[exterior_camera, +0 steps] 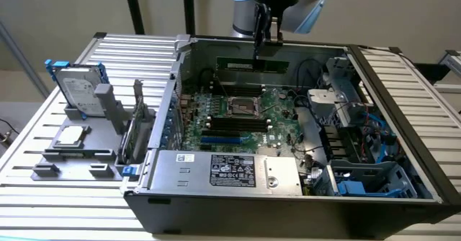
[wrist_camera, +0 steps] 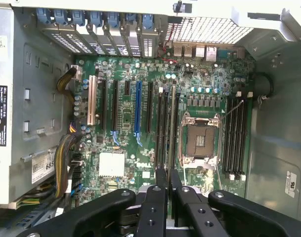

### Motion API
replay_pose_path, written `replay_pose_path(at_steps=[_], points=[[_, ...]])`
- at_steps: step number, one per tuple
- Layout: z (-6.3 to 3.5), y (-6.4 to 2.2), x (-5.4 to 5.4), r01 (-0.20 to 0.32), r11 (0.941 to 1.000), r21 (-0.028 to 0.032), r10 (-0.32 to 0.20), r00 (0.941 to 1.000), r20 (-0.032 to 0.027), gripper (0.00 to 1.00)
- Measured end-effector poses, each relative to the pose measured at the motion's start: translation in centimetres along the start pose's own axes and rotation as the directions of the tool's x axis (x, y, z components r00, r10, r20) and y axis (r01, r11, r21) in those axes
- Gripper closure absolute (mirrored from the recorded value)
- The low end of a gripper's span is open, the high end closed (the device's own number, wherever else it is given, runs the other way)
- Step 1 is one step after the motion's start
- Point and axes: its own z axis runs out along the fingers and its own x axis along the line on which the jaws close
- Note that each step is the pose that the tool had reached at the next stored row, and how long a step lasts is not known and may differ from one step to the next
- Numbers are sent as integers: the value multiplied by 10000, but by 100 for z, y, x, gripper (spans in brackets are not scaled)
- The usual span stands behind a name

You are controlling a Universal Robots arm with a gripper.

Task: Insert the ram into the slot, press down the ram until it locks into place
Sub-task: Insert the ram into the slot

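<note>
A pale wall stands behind a ribbed metal table (exterior_camera: 65, 208), and on the table lies an open computer case (exterior_camera: 288, 214) with its side panel off.

In the upper middle of the exterior view the gripper (exterior_camera: 259, 54) reaches down from the arm. It is clamped on the top edge of the ram stick (exterior_camera: 238, 64). The stick hangs level in the air over the far end of the case, its long side running across the frame. It is well above the board and not yet seated in anything. In the wrist view the gripper (wrist_camera: 168, 174) looks straight down into the case, and its two black fingers (wrist_camera: 157, 197) stand close together with just a thin gap between them.

Beneath it lies the green motherboard (exterior_camera: 277, 103) (wrist_camera: 125, 163). The slot (exterior_camera: 232, 123) (wrist_camera: 163, 123) is one of a row of long black sockets, and in the wrist view they run in line with the fingers. Just beside them sits the square metal processor socket (exterior_camera: 245, 107) (wrist_camera: 199, 140), with more black sockets on its other side. A blue slot (exterior_camera: 224, 140) (wrist_camera: 138, 106) lies near the black row, on the side away from the processor socket.

At the lower middle of the exterior view a silver power supply (exterior_camera: 230, 171) with a label fills the near end of the case. At the exterior view's left, a hard drive (exterior_camera: 79, 89) stands upright in a grey holder on the table.
</note>
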Motion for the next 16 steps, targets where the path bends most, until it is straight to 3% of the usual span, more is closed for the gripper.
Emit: replay_pose_path(at_steps=[16], points=[[268, -9, 3, 0, 10000, 1, 0, 10000, -18, 86]])
